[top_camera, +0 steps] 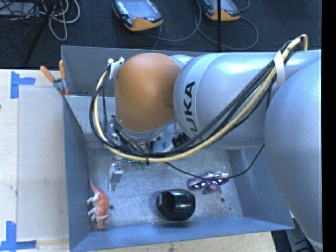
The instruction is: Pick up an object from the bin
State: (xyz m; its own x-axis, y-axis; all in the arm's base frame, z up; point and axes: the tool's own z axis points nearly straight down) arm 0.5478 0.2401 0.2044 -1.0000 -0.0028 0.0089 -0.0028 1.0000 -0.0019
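Observation:
A metal part of my gripper pokes out below the arm's orange cover, at the left of the bin floor. An orange toy dinosaur lies just below it in the near left corner, apart from the gripper. A glossy black rounded thing, like a computer mouse, rests by the bin's near wall in the middle. A small purple and black toy lies to the right of that, under the arm's cables.
The arm and its orange cover hang over the back half of the bin and hide what lies there. Bare grey floor shows between the dinosaur and the black thing.

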